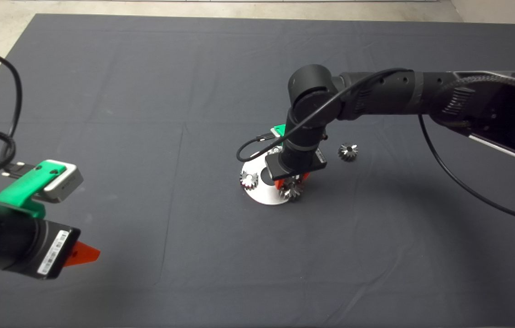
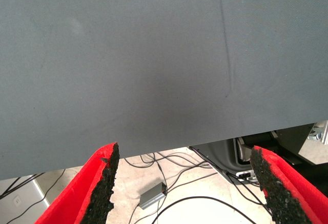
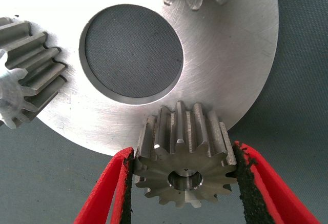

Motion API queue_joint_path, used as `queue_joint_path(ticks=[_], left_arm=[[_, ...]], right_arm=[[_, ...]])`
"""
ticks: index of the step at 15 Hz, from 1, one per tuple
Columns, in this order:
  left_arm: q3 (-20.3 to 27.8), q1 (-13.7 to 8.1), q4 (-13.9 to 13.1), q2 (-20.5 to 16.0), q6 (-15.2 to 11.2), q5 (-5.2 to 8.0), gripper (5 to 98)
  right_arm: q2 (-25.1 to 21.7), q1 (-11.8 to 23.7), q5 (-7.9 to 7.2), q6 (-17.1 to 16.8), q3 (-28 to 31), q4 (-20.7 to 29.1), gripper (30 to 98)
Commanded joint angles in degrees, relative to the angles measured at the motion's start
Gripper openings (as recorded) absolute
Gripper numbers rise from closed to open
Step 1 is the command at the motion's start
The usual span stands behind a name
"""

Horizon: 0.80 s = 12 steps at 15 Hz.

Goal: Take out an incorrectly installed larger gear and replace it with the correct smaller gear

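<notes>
The right gripper [image 3: 182,183] is clamped on the larger gear [image 3: 184,155] at the round steel plate's [image 3: 241,55] rim. The smaller gear [image 1: 348,151] lies near the plate, apart. The left gripper [image 2: 182,183] waits far from it, fingers spread.

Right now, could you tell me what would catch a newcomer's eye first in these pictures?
Mid-mat, the right gripper has its red fingers closed on the flanks of a steel gear at the edge of a round metal plate with a central hole. Two more gears sit on that plate, and a lone gear lies on the mat just right of the arm. The left gripper waits open at the mat's lower left.
</notes>
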Motion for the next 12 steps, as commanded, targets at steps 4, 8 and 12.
queue_joint_path(ticks=[4,8,12], left_arm=[[-0.6,0.3,0.9,0.1,0.2,4.18,64.3],[-1.5,3.1,3.0,0.9,0.2,4.18,64.3],[-2.0,3.4,3.0,2.1,0.2,4.18,64.3]], right_arm=[[0.9,14.0,-3.16,0.4,2.5,6.1,40.5],[-0.2,20.8,-3.16,0.0,2.4,9.3,40.3],[-10.3,15.4,-3.25,-0.6,2.8,8.7,40.0]])
